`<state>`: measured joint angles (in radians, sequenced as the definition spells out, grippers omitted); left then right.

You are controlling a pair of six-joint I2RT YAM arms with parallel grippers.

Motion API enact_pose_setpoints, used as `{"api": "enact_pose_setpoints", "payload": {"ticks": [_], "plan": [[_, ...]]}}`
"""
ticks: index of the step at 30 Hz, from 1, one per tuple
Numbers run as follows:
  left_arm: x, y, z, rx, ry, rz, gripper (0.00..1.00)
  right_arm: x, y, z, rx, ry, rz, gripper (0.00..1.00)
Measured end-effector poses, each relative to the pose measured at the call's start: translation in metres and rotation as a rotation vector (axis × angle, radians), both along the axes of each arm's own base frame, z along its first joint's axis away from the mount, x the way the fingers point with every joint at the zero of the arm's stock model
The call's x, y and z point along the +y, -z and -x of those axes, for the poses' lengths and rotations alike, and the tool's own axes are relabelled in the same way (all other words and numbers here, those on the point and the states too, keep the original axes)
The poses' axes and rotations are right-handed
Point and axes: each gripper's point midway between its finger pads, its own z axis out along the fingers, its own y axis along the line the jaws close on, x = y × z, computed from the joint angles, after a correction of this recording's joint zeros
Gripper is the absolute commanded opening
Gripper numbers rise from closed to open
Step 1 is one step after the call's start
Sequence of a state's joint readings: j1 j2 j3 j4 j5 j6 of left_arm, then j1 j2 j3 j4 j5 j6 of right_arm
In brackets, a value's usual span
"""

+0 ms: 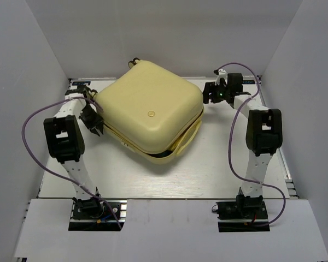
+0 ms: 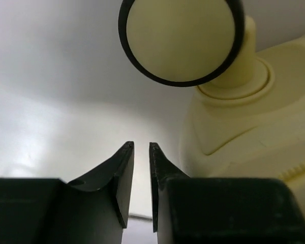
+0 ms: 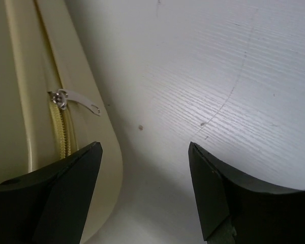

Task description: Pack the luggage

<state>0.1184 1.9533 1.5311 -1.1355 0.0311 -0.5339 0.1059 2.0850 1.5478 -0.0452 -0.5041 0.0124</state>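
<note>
The luggage (image 1: 147, 112) is lying flat on the table (image 1: 218, 169) between the two grippers, lid down. The lid is gaping slightly at the near corner, where a strip of black lining (image 1: 162, 154) is showing. Nothing of what is inside can be seen.

Judging from that gap, packing seems to be at the closing stage, with the lid down and the zip waiting to be run round.

The left gripper (image 1: 94, 124) is sitting just beside the case. Its fingers (image 2: 123, 175) are standing almost together with a thin slit between them, and they are clamping nothing. A wheel (image 2: 180, 40) is hanging just beyond the tips, and the shell is rising to their right.

The right gripper (image 1: 212, 95) is hovering over bare table with its fingers (image 3: 73, 183) wide apart and holding nothing. The case edge is running along by the left finger. The zip pull (image 3: 73, 101) is lying flat just beyond that finger and apart from it.

The next move probably calls for the right gripper to shift left until the tab lies between the tips. It would then pinch that small, thin tab and draw it along the seam. The left gripper could be bracing the case against sliding. The gaping corner may need pressing down first.
</note>
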Motion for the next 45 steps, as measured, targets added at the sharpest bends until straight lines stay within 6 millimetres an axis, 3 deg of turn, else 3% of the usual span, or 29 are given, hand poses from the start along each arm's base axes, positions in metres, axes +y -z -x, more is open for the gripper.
{"api": "enact_pose_setpoints", "payload": {"ticks": [5,8,12,16,20,22,24,25,27,30,33,36,41,43,45], "plan": [[0.009,-0.002,-0.067,-0.138,0.143,-0.004,0.3,-0.003,-0.005,0.034,-0.103,-0.036,-0.015,0.73],[0.007,-0.005,-0.118,-0.26,0.24,0.012,0.3,-0.008,-0.006,0.071,-0.133,-0.035,0.022,0.71],[-0.003,-0.01,-0.176,-0.412,0.354,0.007,0.34,0.008,-0.007,0.127,-0.139,-0.088,0.066,0.7],[-0.022,-0.013,-0.193,-0.476,0.456,-0.019,0.38,0.041,-0.006,0.182,-0.118,-0.194,0.094,0.7],[-0.043,-0.029,-0.217,-0.579,0.514,-0.052,0.48,0.081,-0.004,0.254,-0.044,-0.397,0.113,0.7],[-0.065,-0.035,-0.222,-0.612,0.546,-0.046,0.62,0.092,-0.004,0.285,-0.003,-0.489,0.115,0.72],[-0.083,-0.038,-0.223,-0.626,0.573,-0.042,0.85,0.094,-0.007,0.304,0.03,-0.518,0.113,0.74],[-0.087,-0.038,-0.223,-0.624,0.573,-0.05,0.98,0.091,-0.011,0.309,0.063,-0.488,0.106,0.74],[-0.086,-0.036,-0.218,-0.596,0.547,-0.06,1.0,0.08,-0.013,0.315,0.124,-0.418,0.136,0.74],[-0.074,-0.038,-0.203,-0.533,0.478,-0.062,1.0,0.067,-0.019,0.306,0.191,-0.31,0.211,0.74],[-0.046,-0.054,-0.181,-0.476,0.38,-0.065,1.0,0.054,-0.022,0.298,0.258,-0.2,0.263,0.75],[-0.005,-0.086,-0.159,-0.46,0.266,-0.113,1.0,0.042,-0.035,0.284,0.245,-0.114,0.29,0.78],[0.071,-0.151,-0.09,-0.457,0.059,-0.247,1.0,0.018,-0.056,0.278,0.176,-0.012,0.331,0.77],[0.081,-0.162,-0.048,-0.437,-0.001,-0.274,1.0,0.004,-0.064,0.278,0.137,0.061,0.345,0.77],[0.068,-0.158,-0.008,-0.402,-0.011,-0.262,1.0,-0.011,-0.074,0.274,0.098,0.155,0.351,0.77]]}}
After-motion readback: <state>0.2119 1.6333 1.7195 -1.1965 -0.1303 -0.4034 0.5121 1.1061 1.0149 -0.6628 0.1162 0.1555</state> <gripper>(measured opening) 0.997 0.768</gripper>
